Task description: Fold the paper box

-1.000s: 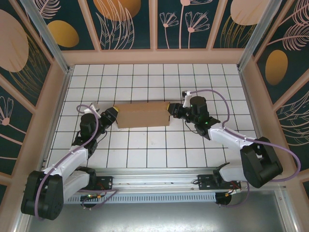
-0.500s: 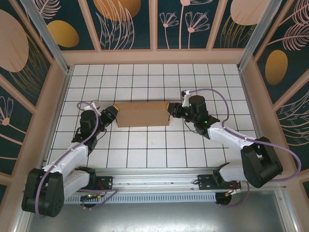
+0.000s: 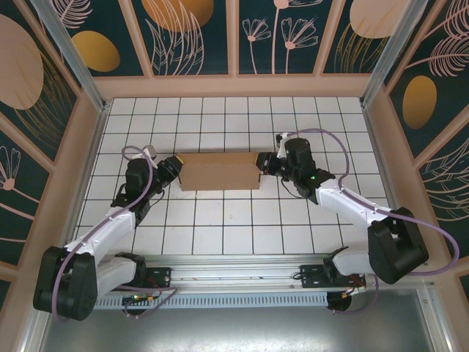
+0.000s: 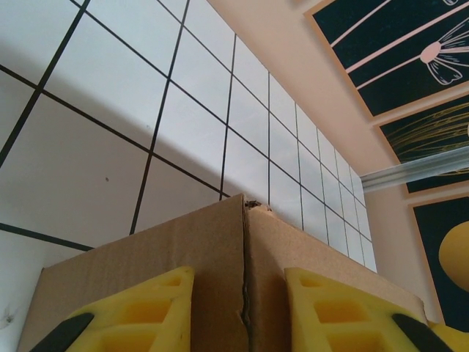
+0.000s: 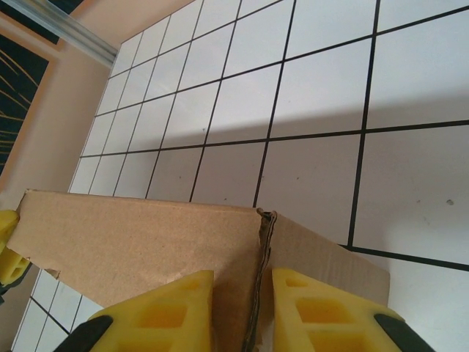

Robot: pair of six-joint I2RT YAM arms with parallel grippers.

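The paper box is a plain brown cardboard block held crosswise above the middle of the tiled table, with an arm at each end. My left gripper is at its left end. In the left wrist view its yellow fingers straddle a split vertical corner of the box, closed on the cardboard. My right gripper is at the right end. In the right wrist view it pinches the layered corner edge of the box between narrow-set fingers.
White tiles with black lines cover the table. A raised pink rim and patterned wall panels close it in at the back and sides. Open tiles lie in front of and behind the box.
Both grippers and the box have shifted slightly toward the back of the table. The left jaws have narrowed a little on the box's corner.
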